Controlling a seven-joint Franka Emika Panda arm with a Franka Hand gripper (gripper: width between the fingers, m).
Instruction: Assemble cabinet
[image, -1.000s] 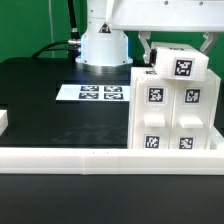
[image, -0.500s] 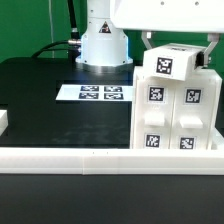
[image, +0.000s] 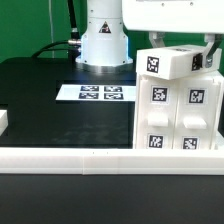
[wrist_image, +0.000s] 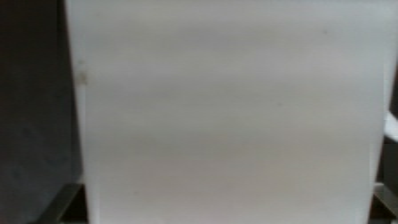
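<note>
The cabinet, a large white box with several square tags on its front, stands at the exterior view's right. A smaller white tagged top block sits on top of it, slightly tilted. My gripper comes down from above with one grey finger on each side of this block and is shut on it. In the wrist view the block's plain white face fills nearly the whole picture, and the fingertips are hidden but for dark slivers at the lower corners.
The marker board lies flat on the black table in front of the robot base. A long white rail runs along the front edge. A small white piece shows at the left edge.
The top block has turned in my grip: its tag has swung toward the exterior view's left. My hand has shifted slightly right. The cabinet below has shifted slightly right.
</note>
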